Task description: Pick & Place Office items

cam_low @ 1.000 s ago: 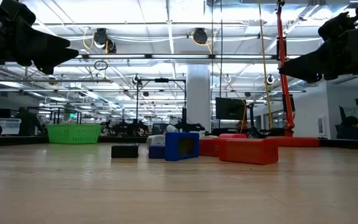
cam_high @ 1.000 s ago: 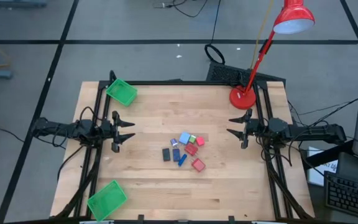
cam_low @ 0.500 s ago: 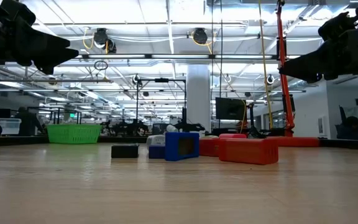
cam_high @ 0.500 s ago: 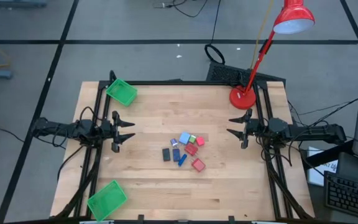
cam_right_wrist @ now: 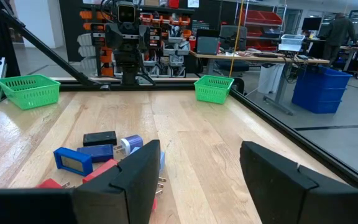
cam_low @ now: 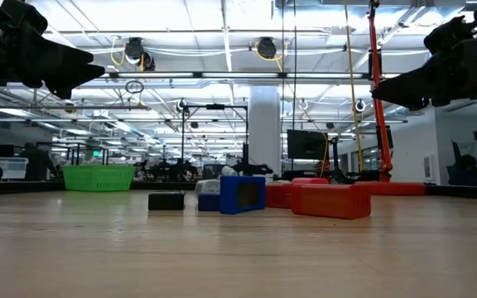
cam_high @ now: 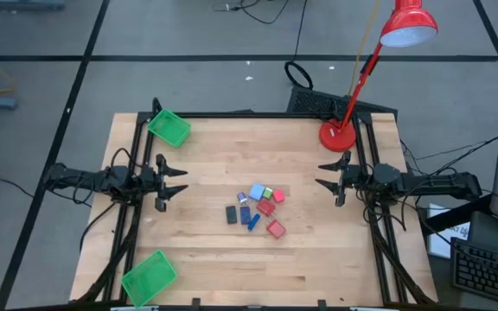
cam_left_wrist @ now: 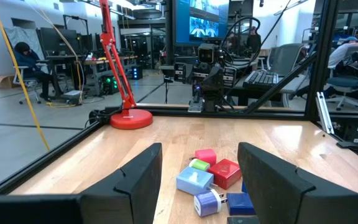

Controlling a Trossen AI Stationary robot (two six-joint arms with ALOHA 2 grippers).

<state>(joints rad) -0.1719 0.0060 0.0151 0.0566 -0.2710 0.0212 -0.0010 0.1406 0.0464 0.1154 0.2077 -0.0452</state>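
Observation:
The office items lie in a loose cluster [cam_high: 254,209] on the wooden table's middle: a light-blue block [cam_high: 256,192], a green bit [cam_high: 267,192], red blocks [cam_high: 275,228], a black rectangle [cam_high: 231,214] and a blue stick [cam_high: 253,222]. Each rests flat on the table. My left gripper [cam_high: 182,182] hovers open at the table's left side, pointing level toward the cluster. My right gripper [cam_high: 320,174] hovers open at the right side, facing it too. Both wrist views show the items beyond empty fingers: the light-blue block [cam_left_wrist: 194,180], a black rectangle [cam_right_wrist: 99,137].
One green tray [cam_high: 169,128] sits at the far left corner and another [cam_high: 149,276] at the near left corner. A red desk lamp stands with its base [cam_high: 337,136] at the far right corner. Bare wood surrounds the cluster.

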